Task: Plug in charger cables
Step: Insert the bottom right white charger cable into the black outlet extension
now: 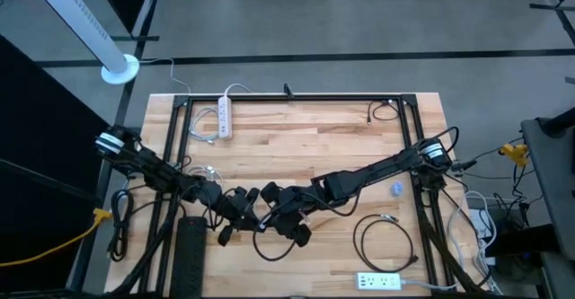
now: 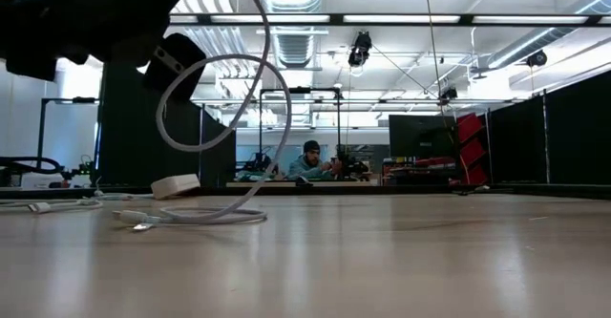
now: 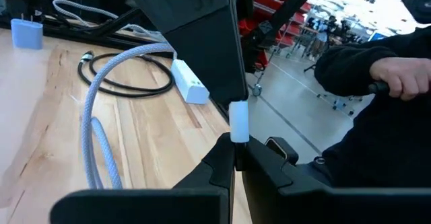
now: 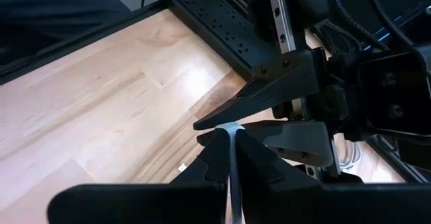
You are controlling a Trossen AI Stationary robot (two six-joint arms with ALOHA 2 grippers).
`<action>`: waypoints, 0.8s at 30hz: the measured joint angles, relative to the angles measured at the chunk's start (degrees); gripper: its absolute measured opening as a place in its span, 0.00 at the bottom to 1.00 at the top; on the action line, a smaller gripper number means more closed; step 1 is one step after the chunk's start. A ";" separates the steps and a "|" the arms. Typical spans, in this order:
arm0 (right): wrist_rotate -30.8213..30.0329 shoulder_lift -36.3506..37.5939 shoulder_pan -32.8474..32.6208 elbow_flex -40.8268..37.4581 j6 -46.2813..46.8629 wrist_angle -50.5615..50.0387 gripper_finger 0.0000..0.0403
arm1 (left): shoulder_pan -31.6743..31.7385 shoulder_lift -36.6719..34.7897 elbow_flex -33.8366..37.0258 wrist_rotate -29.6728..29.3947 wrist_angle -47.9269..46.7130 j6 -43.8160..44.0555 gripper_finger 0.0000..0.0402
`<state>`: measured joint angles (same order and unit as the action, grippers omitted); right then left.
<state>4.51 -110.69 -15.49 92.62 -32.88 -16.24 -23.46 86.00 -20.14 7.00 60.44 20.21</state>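
1. Left gripper (image 3: 234, 158), just beside the black power strip (image 1: 190, 254), pinches the white cable (image 2: 239, 117) at its plug (image 3: 238, 121).
2. Right gripper (image 4: 231, 138) clamps the cable alongside, likely steadying the handover.

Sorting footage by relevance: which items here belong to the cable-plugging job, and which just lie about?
Job: white cable pinched by left gripper and right gripper; black power strip.
Lying about: black cable loop, white power strip, yellow cord.

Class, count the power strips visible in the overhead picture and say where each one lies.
3: white power strip at the far edge; black power strip near-left; white power strip near-right. Arms could hide others.
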 joint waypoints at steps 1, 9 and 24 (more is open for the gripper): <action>0.01 0.14 0.00 0.00 -0.01 -0.05 0.00 | 0.00 -0.05 -0.02 0.08 0.06 0.00 0.03; -0.21 1.54 0.02 0.02 0.46 -1.36 0.00 | -0.47 0.00 0.17 1.44 -1.18 0.16 0.13; -4.70 4.72 -1.00 0.00 6.35 -9.98 0.00 | -5.41 -19.17 -0.61 -5.88 -34.51 18.05 0.14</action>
<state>-0.19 -105.97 -16.48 92.62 -26.53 -26.22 -28.87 66.82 -20.75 1.13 25.93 38.26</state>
